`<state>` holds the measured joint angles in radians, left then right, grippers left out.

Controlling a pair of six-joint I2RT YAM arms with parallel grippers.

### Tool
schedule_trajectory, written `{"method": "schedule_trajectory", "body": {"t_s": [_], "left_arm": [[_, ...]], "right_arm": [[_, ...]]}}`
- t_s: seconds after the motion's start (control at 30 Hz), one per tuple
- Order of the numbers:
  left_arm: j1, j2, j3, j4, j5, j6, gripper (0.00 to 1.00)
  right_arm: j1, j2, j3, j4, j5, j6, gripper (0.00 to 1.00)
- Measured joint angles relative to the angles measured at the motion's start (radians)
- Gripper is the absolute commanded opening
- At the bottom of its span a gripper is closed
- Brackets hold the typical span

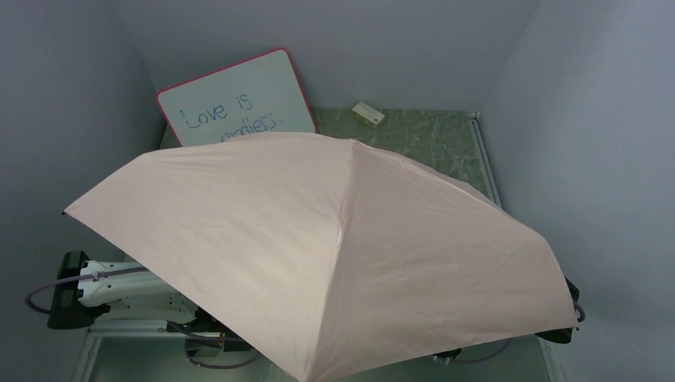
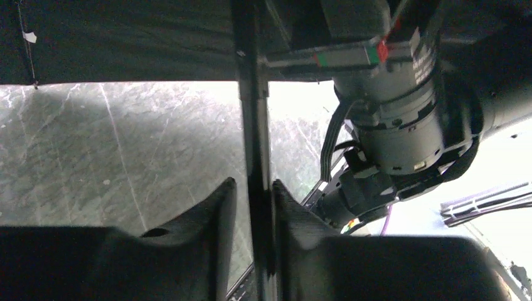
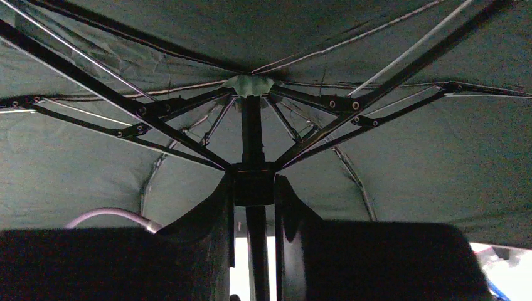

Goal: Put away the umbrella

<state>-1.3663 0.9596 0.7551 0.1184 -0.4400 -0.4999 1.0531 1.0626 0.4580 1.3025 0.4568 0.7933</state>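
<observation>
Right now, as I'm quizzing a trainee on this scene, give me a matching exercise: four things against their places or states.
1 pale pink fabric umbrella canopy
2 pink-framed rectangular whiteboard
3 small cream block
4 right gripper

A propped up at the back left
B fingers flanking the umbrella's black shaft
C lying on the green marbled table
D spread fully open

Pairs: 1-D, 2-A, 3-C, 4-B

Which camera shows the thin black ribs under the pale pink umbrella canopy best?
Right wrist: the thin black ribs fan out overhead. Top view shows only the pale pink canopy; left wrist, mainly the black shaft.
</observation>
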Motion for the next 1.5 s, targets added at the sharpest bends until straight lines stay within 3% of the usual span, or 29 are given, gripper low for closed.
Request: {"method": "schedule_trajectory", "body": {"t_s": [0.13,0.33,0.5,0.63,0.83,1.13,1.5], "left_arm": [[0.002,-0.003,-0.013,0.029,0.006,-0.005,0.54],[0.002,-0.010,-0.070,0.055,0.026,-0.040,0.55],[0.002,-0.010,-0.111,0.100,0.070,-0.077,0.35],[0.001,0.002,-0.127,0.132,0.112,-0.098,0.07],[0.001,0.000,-0.125,0.117,0.118,-0.104,0.05],[-0.004,-0.049,-0.084,-0.021,0.111,-0.074,0.05],[0.006,-0.050,-0.081,-0.098,0.063,-0.064,0.05]], "right_arm": [[0.002,0.000,-0.035,0.071,0.019,0.015,0.00],[0.003,0.000,-0.044,0.098,0.055,0.015,0.00],[0.003,0.007,-0.044,0.108,0.076,0.013,0.00],[0.003,0.017,-0.044,0.107,0.082,0.006,0.00],[0.003,0.004,-0.044,0.077,0.082,-0.014,0.00],[0.005,-0.090,-0.045,-0.064,0.070,-0.039,0.31],[-0.004,-0.101,-0.031,-0.153,0.102,-0.076,0.52]]}}
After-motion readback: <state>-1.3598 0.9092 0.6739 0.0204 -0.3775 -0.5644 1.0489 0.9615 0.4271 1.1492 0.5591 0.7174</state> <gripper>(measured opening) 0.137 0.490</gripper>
